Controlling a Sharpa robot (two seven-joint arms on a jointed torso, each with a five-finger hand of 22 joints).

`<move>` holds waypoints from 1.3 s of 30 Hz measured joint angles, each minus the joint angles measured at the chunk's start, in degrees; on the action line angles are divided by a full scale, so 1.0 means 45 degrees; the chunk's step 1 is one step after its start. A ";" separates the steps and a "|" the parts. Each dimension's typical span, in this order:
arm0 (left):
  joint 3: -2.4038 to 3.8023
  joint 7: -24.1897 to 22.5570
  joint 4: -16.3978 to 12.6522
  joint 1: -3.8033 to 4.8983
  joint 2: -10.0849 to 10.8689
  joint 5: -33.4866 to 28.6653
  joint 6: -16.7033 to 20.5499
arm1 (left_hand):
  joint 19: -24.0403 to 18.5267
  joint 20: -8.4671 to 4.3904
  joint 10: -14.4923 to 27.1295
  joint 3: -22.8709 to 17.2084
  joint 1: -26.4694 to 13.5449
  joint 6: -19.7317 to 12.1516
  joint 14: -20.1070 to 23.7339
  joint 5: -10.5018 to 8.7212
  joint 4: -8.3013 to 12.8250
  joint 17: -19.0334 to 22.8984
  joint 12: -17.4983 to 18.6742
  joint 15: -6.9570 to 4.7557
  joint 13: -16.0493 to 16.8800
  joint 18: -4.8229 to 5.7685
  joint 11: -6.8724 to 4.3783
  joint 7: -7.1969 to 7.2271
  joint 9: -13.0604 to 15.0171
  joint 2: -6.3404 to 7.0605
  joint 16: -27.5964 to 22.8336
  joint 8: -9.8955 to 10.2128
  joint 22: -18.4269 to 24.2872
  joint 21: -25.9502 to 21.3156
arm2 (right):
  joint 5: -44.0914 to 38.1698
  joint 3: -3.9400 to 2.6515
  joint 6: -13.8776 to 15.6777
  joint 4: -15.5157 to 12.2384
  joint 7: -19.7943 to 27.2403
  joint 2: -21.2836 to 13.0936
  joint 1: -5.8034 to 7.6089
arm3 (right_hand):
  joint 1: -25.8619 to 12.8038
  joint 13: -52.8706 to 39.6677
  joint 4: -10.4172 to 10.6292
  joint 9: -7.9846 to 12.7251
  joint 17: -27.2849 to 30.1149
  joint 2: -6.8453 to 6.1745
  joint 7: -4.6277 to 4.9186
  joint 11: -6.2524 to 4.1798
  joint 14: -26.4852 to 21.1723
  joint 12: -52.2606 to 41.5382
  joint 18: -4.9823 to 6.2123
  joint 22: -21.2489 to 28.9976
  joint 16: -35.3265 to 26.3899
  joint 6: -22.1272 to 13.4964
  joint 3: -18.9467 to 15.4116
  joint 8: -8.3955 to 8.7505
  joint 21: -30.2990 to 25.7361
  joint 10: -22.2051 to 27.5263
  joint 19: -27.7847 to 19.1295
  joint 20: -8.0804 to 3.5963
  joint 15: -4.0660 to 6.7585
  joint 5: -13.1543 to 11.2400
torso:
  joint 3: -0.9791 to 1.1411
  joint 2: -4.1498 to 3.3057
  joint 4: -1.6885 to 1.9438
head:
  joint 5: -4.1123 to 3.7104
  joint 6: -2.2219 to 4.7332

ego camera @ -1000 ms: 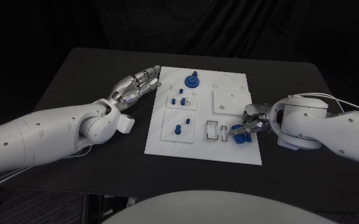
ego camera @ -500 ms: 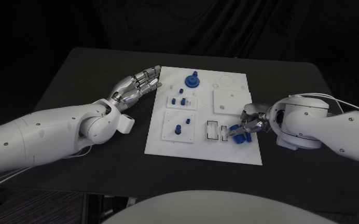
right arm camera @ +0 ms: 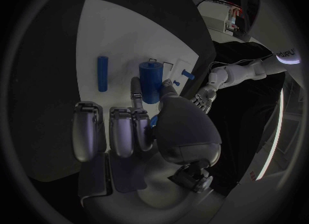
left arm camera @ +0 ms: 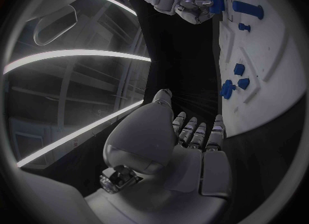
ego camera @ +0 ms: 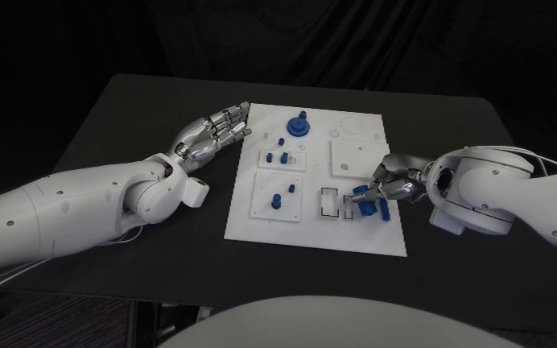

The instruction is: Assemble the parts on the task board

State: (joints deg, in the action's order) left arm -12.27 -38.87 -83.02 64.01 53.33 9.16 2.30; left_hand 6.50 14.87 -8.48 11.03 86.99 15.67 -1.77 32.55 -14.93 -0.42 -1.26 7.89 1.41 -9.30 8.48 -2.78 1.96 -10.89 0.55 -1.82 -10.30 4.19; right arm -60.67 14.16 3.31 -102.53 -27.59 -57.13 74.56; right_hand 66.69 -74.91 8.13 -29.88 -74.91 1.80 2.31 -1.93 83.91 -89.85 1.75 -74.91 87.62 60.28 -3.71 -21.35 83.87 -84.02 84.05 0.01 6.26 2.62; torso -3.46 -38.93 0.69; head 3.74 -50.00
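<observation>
The matte black tabletop (ego camera: pixel 139 114) carries the flat white task board (ego camera: pixel 348 239), a smooth plate with raised square panels and outlined slots. Assembly looks partly done: a round blue part (ego camera: pixel 299 126) and several small blue pegs (ego camera: pixel 276 200) stand in their seats, while other recesses sit bare. The left hand (ego camera: pixel 216 133) rests beside the board's edge, fingers apart and holding nothing. The right hand (ego camera: pixel 389 191) pinches a glossy blue cylinder (right arm camera: pixel 151 82) over the board's near right corner; a slim blue rod (right arm camera: pixel 102 73) lies loose nearby.
</observation>
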 measured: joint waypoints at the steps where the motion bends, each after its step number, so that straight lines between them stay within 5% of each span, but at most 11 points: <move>1: 0.0000 0.0000 0.0002 0.0000 -0.0002 0.0000 -0.0003 | 0.0000 0.0000 0.0000 0.0000 0.0000 0.0000 0.0000 0.0000 0.0000 0.0000 0.0000 0.0000 0.0000 0.0000 0.0000 0.0000 0.0000 0.0000 0.0000 0.0000 0.0000 0.0000 | 0.0109 -0.0001 0.0058 -0.0022 0.0027 -0.0021 0.0030 | 0.0000 0.0000 0.0000 0.0000 0.0000 0.0000 0.0000 0.0000 0.0000 0.0000 0.0001 0.0001 0.0000 0.0000 0.0000 0.0000 0.0000 0.0000 0.0000 0.0000 -0.0001 0.0000 | -0.0001 0.0000 0.0000 | -0.0002 0.0000; 15: 0.0000 0.0000 0.0009 -0.0003 -0.0023 0.0000 -0.0030 | 0.0000 0.0000 0.0000 -0.0035 0.0000 0.0000 0.0000 0.0000 0.0035 0.0002 0.0000 0.0000 -0.0002 0.0001 0.0000 0.0000 -0.0002 0.0000 0.0000 0.0000 0.0002 -0.0001 | 0.1658 0.0004 0.0391 0.0144 0.0184 0.0387 0.0129 | -0.0006 0.0000 -0.0037 -0.0015 0.0000 0.0006 0.0000 -0.0045 0.0052 0.0000 0.0004 -0.0009 0.0000 0.0000 -0.0037 0.0016 0.0057 0.0044 0.0000 0.0000 0.0039 -0.0011 | -0.0024 -0.0009 0.0012 | 0.0028 0.0000; 39: 0.0000 0.0000 0.0080 -0.0007 -0.0141 0.0000 -0.0086 | -0.0001 -0.0001 -0.0033 -0.0034 0.0000 0.0000 0.0002 -0.0001 0.0034 -0.0007 0.0000 0.0091 -0.0004 0.0001 0.0033 0.0000 -0.0005 0.0000 0.0000 0.0000 0.0003 -0.0001 | 0.2180 0.0005 0.0098 0.0803 -0.0581 0.1494 0.0059 | -0.0463 0.0000 -0.0114 -0.0023 0.0000 0.0603 -0.0001 -0.0045 0.0058 0.0000 0.0006 -0.0006 -0.0094 0.0000 -0.0113 0.0520 -0.0357 0.0044 0.0000 0.0000 0.0019 0.0001 | -0.0007 -0.0045 0.0022 | -0.0085 0.0000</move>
State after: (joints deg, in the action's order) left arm -12.27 -38.88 -82.66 63.98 52.69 9.16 1.91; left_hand 6.50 14.86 -8.63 10.88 86.99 15.67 -1.76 32.55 -14.77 -0.45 -1.26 8.30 1.39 -9.30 8.63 -2.78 1.94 -10.89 0.55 -1.82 -10.28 4.19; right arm -50.86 14.18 3.76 -98.92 -30.21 -50.41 74.82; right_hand 64.60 -74.91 7.62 -29.98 -74.91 4.52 2.31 -2.13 84.17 -89.85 1.78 -74.93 87.19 60.28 -4.22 -19.01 82.27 -83.82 84.05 0.01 6.35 2.62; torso -3.49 -39.13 0.79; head 3.35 -50.00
